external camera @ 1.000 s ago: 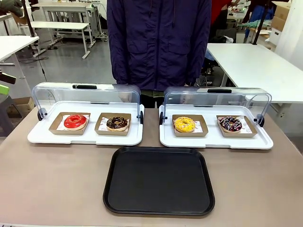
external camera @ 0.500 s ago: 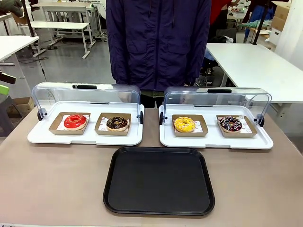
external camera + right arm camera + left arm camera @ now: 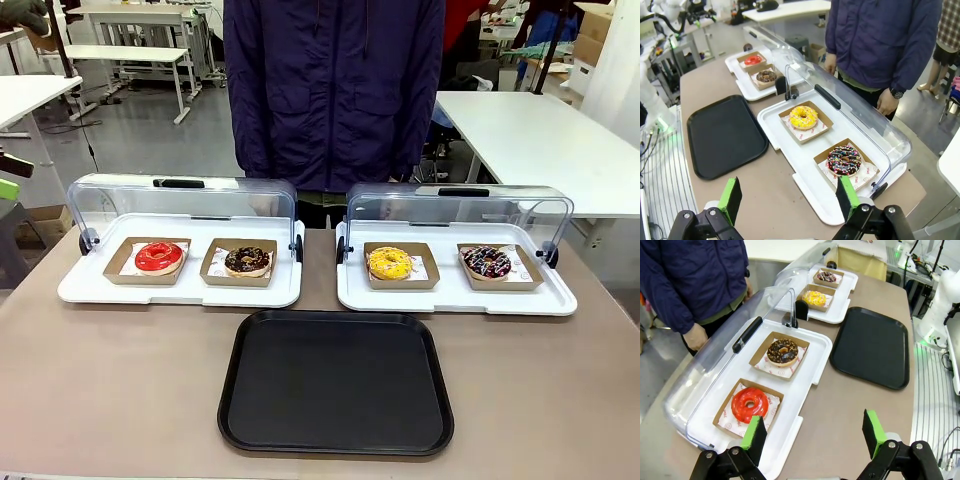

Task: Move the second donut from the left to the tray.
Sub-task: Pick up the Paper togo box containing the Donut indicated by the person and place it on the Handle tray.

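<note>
The left jaws are released and spread wide with nothing between them. Their green pads (image 3: 754, 432) hang over the counter (image 3: 840, 410), well apart from the black tray (image 3: 872, 346) and off toward its left side. The right jaws are likewise released and empty. Their pads (image 3: 846, 196) hang over the counter's edge, well off the tray's right side.

The tray lies flat on the near middle of the counter with nothing on it. Just beyond its far left corner sits a white tray (image 3: 180, 292) with its clear domed lid (image 3: 180, 205) tipped back. The second donut from the left (image 3: 247, 261) rests there in its brown cardboard holder (image 3: 215, 272). It is dark-glazed with pale crumbs, lies at the end of the white tray nearer the black tray, and is untouched by either arm. A red-glazed donut (image 3: 159, 256) in its own holder lies at the other end, farther from the black tray.

Beyond the tray's far right corner a second white tray (image 3: 455, 298) stands with its lid open too. A yellow donut (image 3: 389, 263) lies at the end nearer the black tray. A dark donut with coloured sprinkles (image 3: 487, 262) lies at the farther end.

A person in a dark blue jacket (image 3: 335, 90) stands at the far side of the counter, across from the tray behind the gap between the two white trays. One hand (image 3: 695, 336) hangs at the side.
</note>
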Tool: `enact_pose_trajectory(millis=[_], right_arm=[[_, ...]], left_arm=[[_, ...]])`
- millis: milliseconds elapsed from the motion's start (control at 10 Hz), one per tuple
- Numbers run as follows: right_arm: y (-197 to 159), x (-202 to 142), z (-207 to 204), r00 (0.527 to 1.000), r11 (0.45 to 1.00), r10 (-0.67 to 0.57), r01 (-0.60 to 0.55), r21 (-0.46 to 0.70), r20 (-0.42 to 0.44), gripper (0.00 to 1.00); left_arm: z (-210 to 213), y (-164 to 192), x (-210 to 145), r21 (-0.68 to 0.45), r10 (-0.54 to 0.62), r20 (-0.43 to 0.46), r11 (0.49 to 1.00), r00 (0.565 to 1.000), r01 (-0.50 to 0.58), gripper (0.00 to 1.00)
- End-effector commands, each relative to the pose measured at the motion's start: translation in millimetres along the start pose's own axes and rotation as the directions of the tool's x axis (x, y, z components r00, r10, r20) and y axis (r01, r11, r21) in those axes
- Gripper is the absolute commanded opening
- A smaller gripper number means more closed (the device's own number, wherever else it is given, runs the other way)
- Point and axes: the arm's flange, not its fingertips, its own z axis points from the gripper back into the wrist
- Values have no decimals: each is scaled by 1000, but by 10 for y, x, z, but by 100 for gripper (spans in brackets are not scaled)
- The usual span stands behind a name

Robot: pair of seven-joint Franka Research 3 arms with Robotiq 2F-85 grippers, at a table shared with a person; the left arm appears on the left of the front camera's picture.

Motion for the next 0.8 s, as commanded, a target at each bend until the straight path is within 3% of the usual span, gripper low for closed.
enact_pose_trajectory(millis=[0,700], right_arm=[[-33,32,7,999,1000,30,-30,0,25,100],[-33,32,7,999,1000,30,-30,0,25,100]], left_arm=[[2,18,5,-4,-24,25,1000,999,24,100],[2,18,5,-4,-24,25,1000,999,24,100]])
